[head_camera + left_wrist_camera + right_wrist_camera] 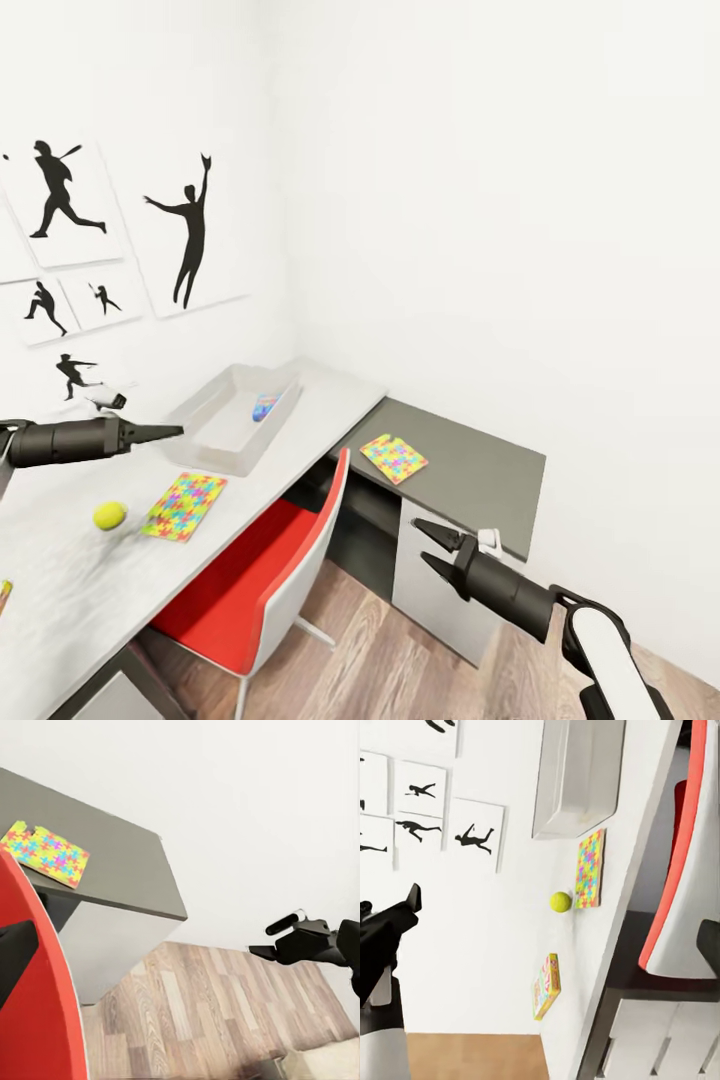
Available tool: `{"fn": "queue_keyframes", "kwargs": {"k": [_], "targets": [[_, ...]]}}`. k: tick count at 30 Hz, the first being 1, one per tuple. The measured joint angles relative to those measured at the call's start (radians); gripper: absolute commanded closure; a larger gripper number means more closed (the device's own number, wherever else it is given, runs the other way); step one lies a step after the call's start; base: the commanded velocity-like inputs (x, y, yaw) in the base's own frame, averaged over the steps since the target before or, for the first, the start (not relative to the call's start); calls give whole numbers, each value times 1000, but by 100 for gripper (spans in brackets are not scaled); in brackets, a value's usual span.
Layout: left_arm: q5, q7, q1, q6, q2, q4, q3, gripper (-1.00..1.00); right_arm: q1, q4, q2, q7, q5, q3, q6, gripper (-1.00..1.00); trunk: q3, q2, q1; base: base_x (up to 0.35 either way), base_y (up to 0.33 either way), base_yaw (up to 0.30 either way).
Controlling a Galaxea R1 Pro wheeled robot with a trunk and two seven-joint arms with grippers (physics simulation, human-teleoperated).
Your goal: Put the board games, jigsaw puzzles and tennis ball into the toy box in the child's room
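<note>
The left gripper (172,432) was held above the table (60,590), just beside the near end of the toy box (232,418). One small item (265,406) was seen inside the box. Below and in front of this gripper, a jigsaw puzzle (184,505) was laid flat on the table, with the tennis ball (110,515) just to its left. The right gripper (432,548) was held off the table, in front of the lower desk (470,470). A second jigsaw puzzle (393,458) was placed on that desk, beyond this gripper. A chair (262,575) was placed between the two grippers.
</note>
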State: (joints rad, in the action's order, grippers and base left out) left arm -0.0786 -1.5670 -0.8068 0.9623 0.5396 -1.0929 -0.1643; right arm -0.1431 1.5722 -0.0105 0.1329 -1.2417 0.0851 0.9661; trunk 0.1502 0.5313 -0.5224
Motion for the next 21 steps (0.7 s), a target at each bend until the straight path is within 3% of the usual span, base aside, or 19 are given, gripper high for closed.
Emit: {"fn": "queue_keyframes", "kwargs": {"k": [4, 10, 21], "targets": [[-1, 0, 12, -24, -1, 1, -1, -100, 0, 3, 9, 0, 0, -1, -5, -100, 0, 0, 0, 0, 0, -156], [0, 0, 23, -39, 0, 7, -2, -100, 0, 1, 2, 2, 2, -5, -88, -100, 0, 0, 0, 0, 0, -28], [1, 0, 37, -48, -1, 9, -2, -100, 14, -3, 11, 2, 4, -8, -101, -100, 0, 0, 0, -4, 0, -1]]}}
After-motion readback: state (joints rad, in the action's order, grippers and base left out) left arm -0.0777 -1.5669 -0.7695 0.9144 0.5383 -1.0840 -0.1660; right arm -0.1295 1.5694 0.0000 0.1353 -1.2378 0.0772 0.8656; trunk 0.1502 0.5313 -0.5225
